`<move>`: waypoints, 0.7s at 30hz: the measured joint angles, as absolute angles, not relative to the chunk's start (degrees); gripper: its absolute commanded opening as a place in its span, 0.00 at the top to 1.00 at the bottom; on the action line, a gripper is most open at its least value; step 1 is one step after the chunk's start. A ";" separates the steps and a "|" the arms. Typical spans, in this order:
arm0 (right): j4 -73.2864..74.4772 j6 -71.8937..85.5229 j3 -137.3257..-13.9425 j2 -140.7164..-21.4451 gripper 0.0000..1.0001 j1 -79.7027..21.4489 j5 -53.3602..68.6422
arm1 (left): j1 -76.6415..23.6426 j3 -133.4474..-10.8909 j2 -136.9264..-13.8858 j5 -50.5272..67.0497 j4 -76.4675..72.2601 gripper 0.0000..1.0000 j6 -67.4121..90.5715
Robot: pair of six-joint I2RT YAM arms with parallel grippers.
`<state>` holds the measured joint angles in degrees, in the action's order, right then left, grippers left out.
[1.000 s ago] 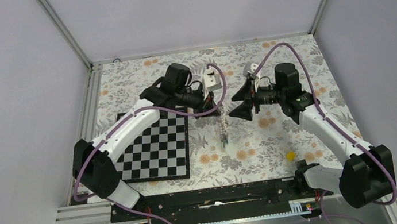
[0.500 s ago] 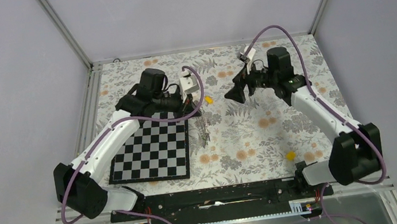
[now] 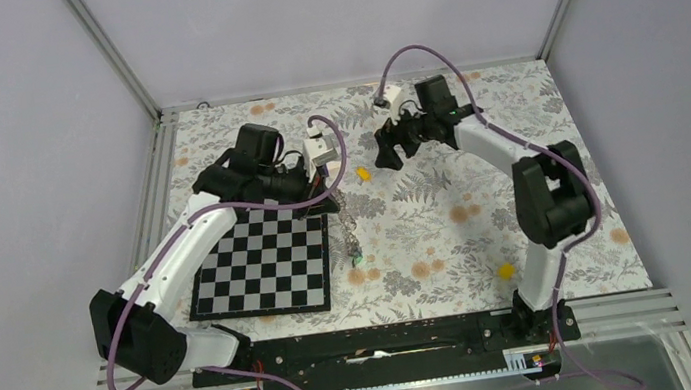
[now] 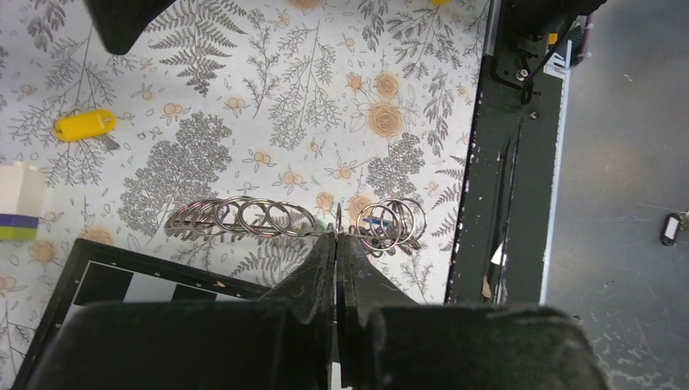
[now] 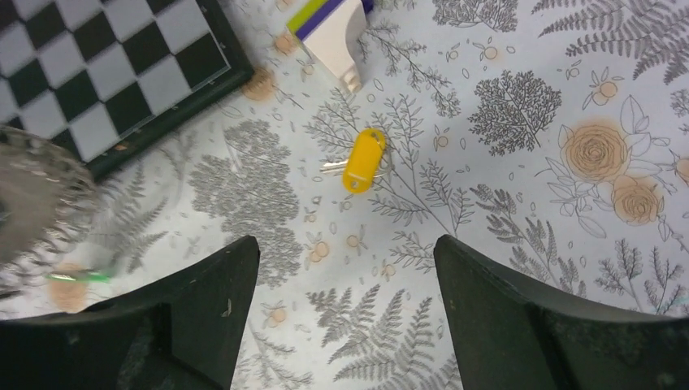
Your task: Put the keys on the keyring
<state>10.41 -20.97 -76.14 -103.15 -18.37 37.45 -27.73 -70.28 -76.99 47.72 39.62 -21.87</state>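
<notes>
My left gripper (image 3: 331, 195) is shut on the keyring (image 3: 351, 230), a coil of thin metal loops that hangs below it beside the chessboard's right edge. In the left wrist view the gripper (image 4: 336, 237) pinches the keyring (image 4: 244, 218) at its middle, and a blue key (image 4: 375, 220) hangs among the right-hand loops. A yellow-headed key (image 3: 363, 174) lies on the floral cloth, also in the right wrist view (image 5: 363, 160). My right gripper (image 3: 386, 149) is open and empty just to the right of it (image 5: 345, 244). A second yellow key (image 3: 505, 272) lies near the front right.
A black-and-white chessboard (image 3: 265, 261) lies at the left. A white block with a green and purple strip (image 5: 333, 32) stands near its far right corner, also in the left wrist view (image 4: 16, 203). A black rail (image 3: 381, 342) runs along the near edge.
My left gripper has carried the keyring left toward the chessboard. My right arm has swung left and farther back, now just right of the yellow key, still open.
</notes>
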 measured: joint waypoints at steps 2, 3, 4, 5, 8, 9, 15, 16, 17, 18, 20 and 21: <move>12.93 -23.55 -80.40 -107.81 0.17 -19.59 35.75 | -27.62 -71.18 -77.12 47.86 42.09 1.00 -22.33; 14.06 -24.75 -82.35 -109.84 0.18 -20.14 35.00 | -27.53 -71.64 -77.14 47.99 43.00 1.00 -22.57; 14.87 -25.82 -83.81 -111.55 0.18 -20.62 34.48 | -27.49 -71.92 -77.12 48.07 43.55 1.00 -22.68; 15.73 -26.85 -85.23 -113.06 0.19 -21.08 33.93 | -27.46 -72.20 -77.08 48.14 44.01 1.00 -22.74; 18.52 -30.26 -89.41 -117.34 0.23 -22.37 32.36 | -27.46 -72.77 -76.90 48.10 44.80 1.00 -22.92; 19.22 -31.22 -90.43 -118.32 0.24 -22.65 32.10 | -27.46 -73.01 -76.86 48.10 45.17 1.00 -22.92; 23.64 -36.36 -98.32 -124.73 0.36 -24.27 30.70 | -27.46 -74.48 -76.60 48.07 46.46 1.00 -22.39; 24.32 -37.12 -99.42 -125.62 0.38 -24.45 30.52 | -27.46 -74.63 -76.55 48.07 46.59 1.00 -22.24; 25.06 -37.78 -100.40 -126.48 0.40 -24.58 30.44 | -27.46 -74.78 -76.53 48.07 46.70 1.00 -22.13; 25.50 -38.37 -101.06 -127.07 0.41 -24.69 30.41 | -27.46 -74.96 -76.53 48.07 46.72 1.00 -22.02; 27.09 -39.57 -103.07 -128.75 0.45 -24.93 30.30 | -27.44 -75.20 -76.53 48.05 46.74 1.00 -21.91; 27.99 -40.14 -104.25 -129.73 0.46 -25.06 29.98 | -27.42 -75.31 -76.53 48.05 46.74 1.00 -21.80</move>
